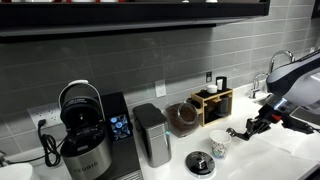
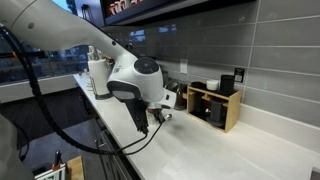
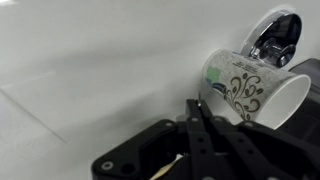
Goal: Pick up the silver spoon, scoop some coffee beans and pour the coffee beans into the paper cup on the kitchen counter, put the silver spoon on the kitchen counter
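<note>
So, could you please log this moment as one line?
gripper shut | beside paper cup | over kitchen counter | grasping silver spoon

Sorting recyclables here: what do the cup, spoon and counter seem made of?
Paper cup: likely matte white paper, judging by its thin rim and printed dark scrolls. Silver spoon: polished metal, given mirror-like reflections. Kitchen counter: smooth, faintly glossy white; stone or laminate, cannot tell.
</note>
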